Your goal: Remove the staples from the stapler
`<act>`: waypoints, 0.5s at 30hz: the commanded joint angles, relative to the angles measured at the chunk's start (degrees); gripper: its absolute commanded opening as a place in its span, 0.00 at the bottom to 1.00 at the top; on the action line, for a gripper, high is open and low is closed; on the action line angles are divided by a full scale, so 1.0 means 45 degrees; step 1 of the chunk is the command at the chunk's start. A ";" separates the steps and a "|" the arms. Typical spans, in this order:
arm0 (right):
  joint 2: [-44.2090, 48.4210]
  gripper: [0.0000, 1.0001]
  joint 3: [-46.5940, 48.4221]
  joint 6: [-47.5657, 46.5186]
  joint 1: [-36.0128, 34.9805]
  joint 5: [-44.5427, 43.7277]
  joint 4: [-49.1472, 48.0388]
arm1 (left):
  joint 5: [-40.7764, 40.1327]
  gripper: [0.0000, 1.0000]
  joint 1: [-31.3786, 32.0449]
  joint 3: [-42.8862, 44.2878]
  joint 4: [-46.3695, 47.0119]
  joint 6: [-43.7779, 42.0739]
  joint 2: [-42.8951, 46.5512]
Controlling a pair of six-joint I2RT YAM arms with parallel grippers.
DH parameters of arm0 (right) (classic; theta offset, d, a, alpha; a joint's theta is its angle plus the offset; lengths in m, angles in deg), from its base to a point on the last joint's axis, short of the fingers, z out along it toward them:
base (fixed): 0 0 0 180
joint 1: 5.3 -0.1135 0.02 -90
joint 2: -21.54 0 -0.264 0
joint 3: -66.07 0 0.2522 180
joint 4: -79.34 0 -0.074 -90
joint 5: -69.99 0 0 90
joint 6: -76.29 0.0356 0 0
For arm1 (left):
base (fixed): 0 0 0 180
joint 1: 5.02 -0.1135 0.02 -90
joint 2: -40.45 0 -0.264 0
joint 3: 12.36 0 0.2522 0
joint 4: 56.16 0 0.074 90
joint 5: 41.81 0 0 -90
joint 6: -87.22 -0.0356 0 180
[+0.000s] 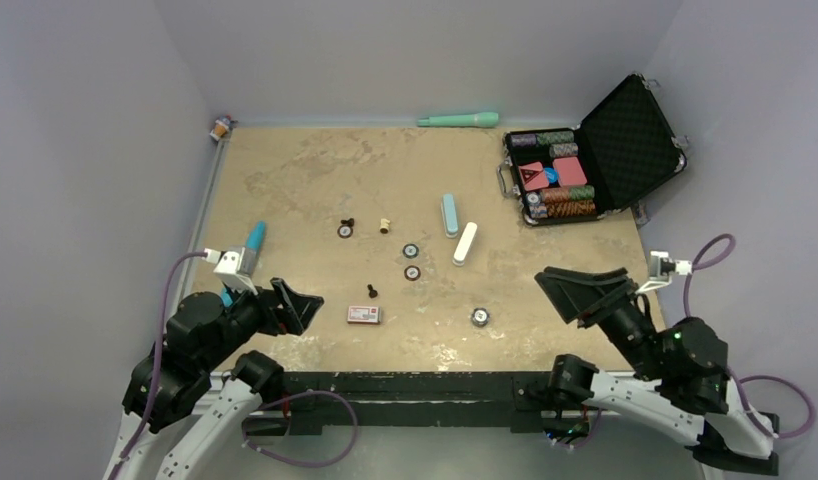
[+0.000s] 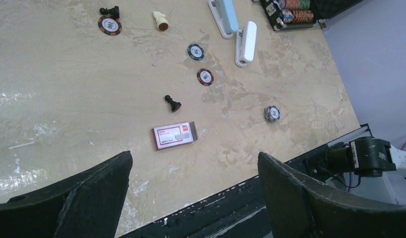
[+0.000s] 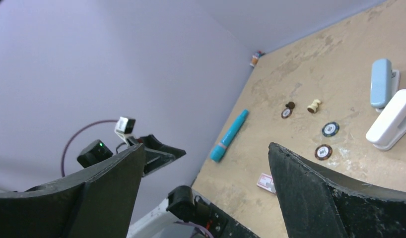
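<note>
The pale-blue stapler (image 1: 450,214) lies in the middle of the table, with a matching white stapler just to its right, close to it. Both also show in the left wrist view, the stapler (image 2: 226,17) and the white one (image 2: 246,42), and in the right wrist view, the stapler (image 3: 381,82) and the white one (image 3: 392,119). My left gripper (image 1: 297,305) is open and empty over the near left edge (image 2: 193,163). My right gripper (image 1: 580,285) is open and empty at the near right (image 3: 206,148). Both are far from the staplers.
A small red-and-white box (image 1: 364,315) lies near the front. Poker chips (image 1: 412,272) and chess pieces (image 1: 372,291) are scattered mid-table. A bright blue tube (image 1: 253,240) lies at the left, a mint-green stick (image 1: 458,120) at the back edge, and an open chip case (image 1: 595,150) at the back right.
</note>
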 commanded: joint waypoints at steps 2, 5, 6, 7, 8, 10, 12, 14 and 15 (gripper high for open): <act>0.1910 0.99 0.0234 0.1065 -0.0027 -0.1569 0.0892 | -0.0150 1.00 0.0015 0.0027 0.0292 -0.0146 -0.0203; 0.2534 0.99 0.0029 0.1626 -0.0036 -0.2038 0.1010 | -0.0241 1.00 0.0017 0.0155 0.0036 -0.0060 -0.0301; 0.2637 0.99 -0.0074 0.1673 -0.0049 -0.2040 0.0957 | -0.0235 1.00 0.0017 0.0190 -0.0011 -0.0048 -0.0289; 0.2692 0.99 -0.0153 0.1735 -0.0041 -0.2041 0.0943 | -0.0245 1.00 0.0012 0.0185 -0.0044 -0.0032 -0.0260; 0.2686 0.99 -0.0204 0.1779 -0.0055 -0.2026 0.0944 | -0.0219 1.00 0.0016 0.0184 -0.0058 -0.0013 -0.0235; 0.2573 0.98 -0.0285 0.1910 -0.0047 -0.1973 0.0980 | -0.0144 1.00 0.0012 0.0191 -0.0110 0.0028 -0.0210; 0.2334 0.99 -0.0233 0.1872 -0.0037 -0.1797 0.1004 | -0.0104 1.00 0.0007 0.0205 -0.0177 0.0046 -0.0209; 0.1970 0.99 -0.0243 0.1610 -0.0069 -0.1528 0.0822 | -0.0080 1.00 0.0017 0.0232 -0.0229 0.0062 -0.0196; 0.1764 0.99 -0.0235 0.1241 -0.0093 -0.1291 0.0636 | -0.0079 1.00 0.0017 0.0224 -0.0235 0.0075 -0.0190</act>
